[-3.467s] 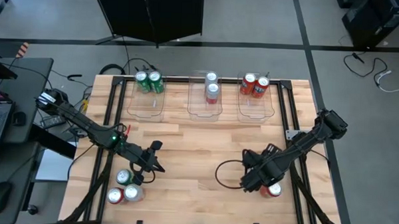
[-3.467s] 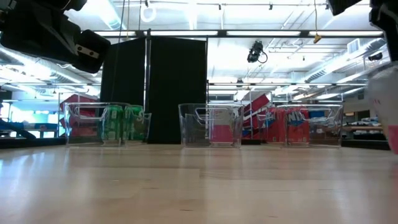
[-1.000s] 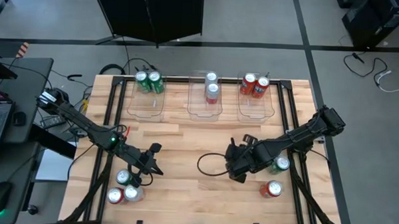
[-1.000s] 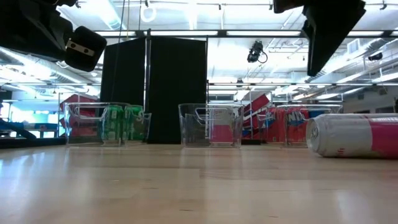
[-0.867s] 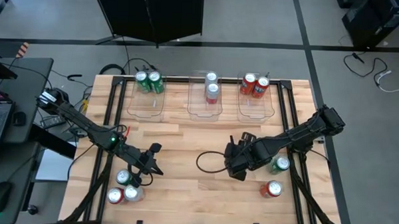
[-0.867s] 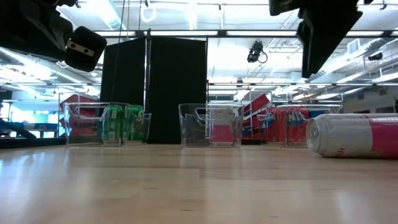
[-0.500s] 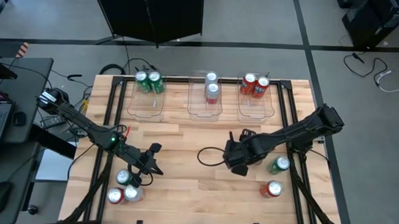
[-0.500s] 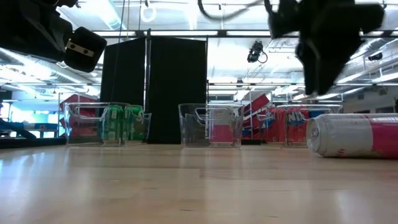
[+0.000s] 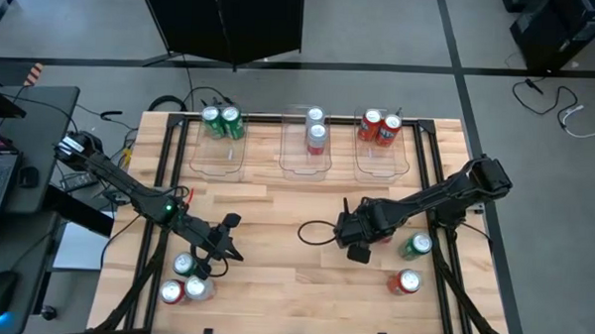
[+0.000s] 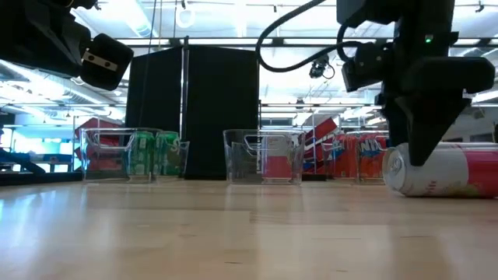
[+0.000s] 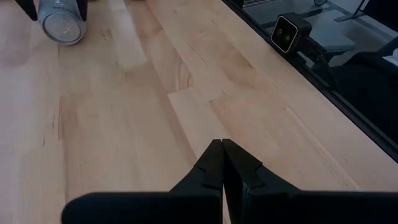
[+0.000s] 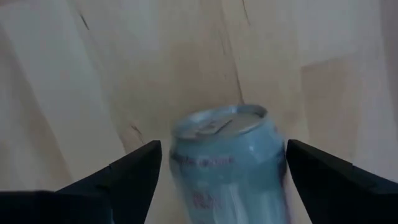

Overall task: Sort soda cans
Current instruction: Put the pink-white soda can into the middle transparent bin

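Since the earlier frames the right arm has swung left toward mid-table, and its gripper (image 9: 359,250) has come down over a can lying on its side. That silver-white can (image 10: 442,169) (pink band, silver top facing left in the low view) rests on the table (image 9: 274,275), right of centre. In the right wrist view it (image 12: 229,163) sits between the spread fingers (image 12: 134,172), which aren't touching it yet. Far bins (image 9: 305,167): two green, two silver-white, two red cans. Upright green can (image 9: 417,246) and red can (image 9: 405,282) stand near-right. Left gripper (image 11: 221,163), fingers pressed together w/ nothing between, hovers near-left beside a three-can cluster (image 9: 187,279).
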`<state>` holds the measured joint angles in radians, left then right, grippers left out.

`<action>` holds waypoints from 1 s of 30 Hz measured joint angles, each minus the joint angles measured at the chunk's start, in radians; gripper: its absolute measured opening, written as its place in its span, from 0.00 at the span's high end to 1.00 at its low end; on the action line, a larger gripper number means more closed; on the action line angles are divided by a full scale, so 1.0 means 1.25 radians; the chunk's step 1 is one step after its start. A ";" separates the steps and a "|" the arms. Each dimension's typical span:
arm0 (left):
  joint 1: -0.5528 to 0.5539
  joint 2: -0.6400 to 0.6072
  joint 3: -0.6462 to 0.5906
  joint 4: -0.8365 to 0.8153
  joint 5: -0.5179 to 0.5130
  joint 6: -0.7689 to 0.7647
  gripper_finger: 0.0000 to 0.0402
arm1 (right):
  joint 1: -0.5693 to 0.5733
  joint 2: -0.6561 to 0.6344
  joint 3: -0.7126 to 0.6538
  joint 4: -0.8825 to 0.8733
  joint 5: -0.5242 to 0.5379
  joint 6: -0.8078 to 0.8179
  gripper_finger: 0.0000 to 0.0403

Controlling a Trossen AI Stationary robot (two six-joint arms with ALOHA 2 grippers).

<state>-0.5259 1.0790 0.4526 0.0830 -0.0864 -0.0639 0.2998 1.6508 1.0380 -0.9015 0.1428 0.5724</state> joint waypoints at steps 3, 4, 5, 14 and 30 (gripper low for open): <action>0.000 0.000 0.000 0.000 0.000 0.000 1.00 | -0.010 0.000 -0.013 0.014 -0.030 0.001 0.22; 0.000 0.000 0.000 0.000 0.000 0.000 1.00 | -0.012 0.000 -0.015 0.016 -0.035 0.001 0.25; 0.000 0.000 0.000 0.000 0.000 0.000 1.00 | -0.014 -0.001 -0.017 0.020 -0.040 0.000 0.27; 0.000 0.000 0.000 0.000 0.000 0.000 1.00 | -0.026 -0.001 -0.011 0.096 -0.066 0.000 0.38; 0.000 0.000 0.000 0.012 0.000 0.007 1.00 | -0.022 0.001 -0.089 0.928 0.317 -0.283 0.42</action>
<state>-0.5259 1.0790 0.4526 0.0977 -0.0864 -0.0555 0.2718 1.6520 0.9274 0.2590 0.5389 0.2185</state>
